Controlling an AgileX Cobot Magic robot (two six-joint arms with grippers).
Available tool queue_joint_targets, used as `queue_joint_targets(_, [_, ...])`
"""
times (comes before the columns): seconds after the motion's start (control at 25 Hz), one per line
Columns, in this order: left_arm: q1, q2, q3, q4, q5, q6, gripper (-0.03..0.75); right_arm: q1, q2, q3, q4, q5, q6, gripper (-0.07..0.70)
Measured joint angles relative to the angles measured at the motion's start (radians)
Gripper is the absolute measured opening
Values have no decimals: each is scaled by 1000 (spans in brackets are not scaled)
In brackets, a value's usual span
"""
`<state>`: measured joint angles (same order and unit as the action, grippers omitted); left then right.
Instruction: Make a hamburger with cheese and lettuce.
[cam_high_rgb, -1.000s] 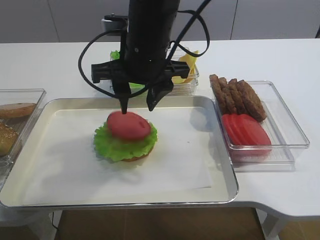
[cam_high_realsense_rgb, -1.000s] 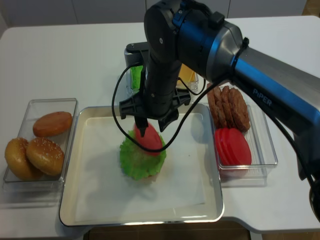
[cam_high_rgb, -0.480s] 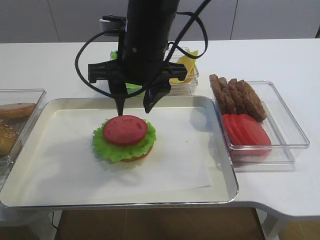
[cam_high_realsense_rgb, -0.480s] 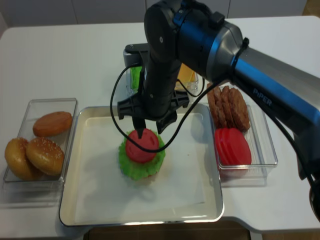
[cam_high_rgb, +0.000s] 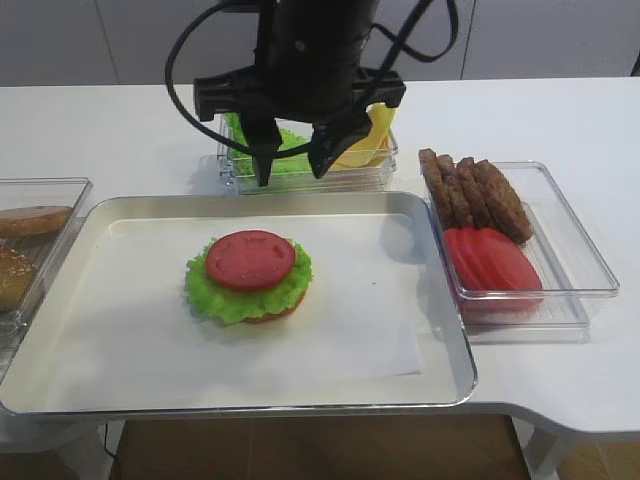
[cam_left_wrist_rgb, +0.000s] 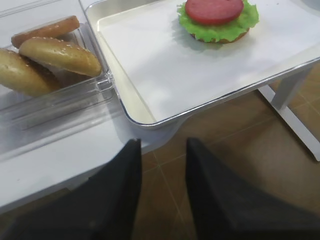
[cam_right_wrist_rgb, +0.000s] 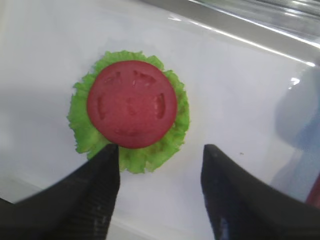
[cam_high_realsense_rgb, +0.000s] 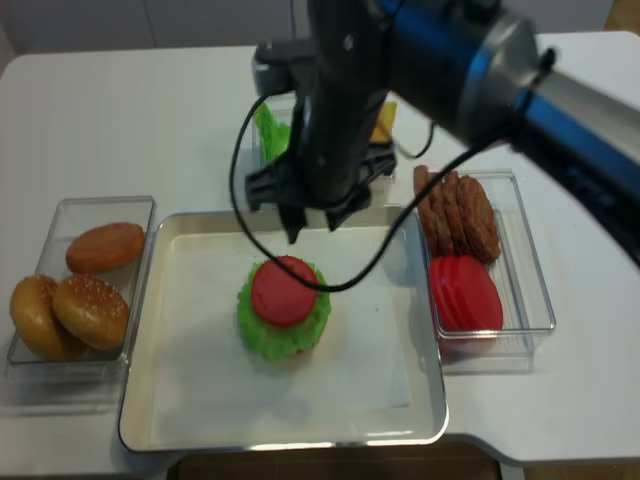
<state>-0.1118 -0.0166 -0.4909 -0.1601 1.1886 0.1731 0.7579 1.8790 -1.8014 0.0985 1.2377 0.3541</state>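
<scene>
My hamburger (cam_high_rgb: 249, 278) sits flat: tan bun, ruffled lettuce (cam_high_rgb: 232, 298), red slice atop; cheese (cam_high_rgb: 368, 135) stands in its bin behind.

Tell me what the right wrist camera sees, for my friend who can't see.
The hamburger, a red tomato slice lying on frilly green lettuce, sits on white paper. The right gripper hangs open and empty above it.

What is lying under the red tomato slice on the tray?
Under the tomato slice lies the lettuce, its frilly edge showing all around. Below it, a strip of tan bun shows. Whether cheese lies between them cannot be seen; the slice and leaf cover it.
</scene>
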Motion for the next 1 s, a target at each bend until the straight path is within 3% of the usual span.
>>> queue_joint_targets(0.4, [0, 0, 0, 0, 0, 0, 232, -22, -171, 161, -90, 3, -3, 417])
queue_joint_targets(1.0, [0, 0, 0, 0, 0, 0, 232, -29, -506, 550, -193, 3, -25, 417])
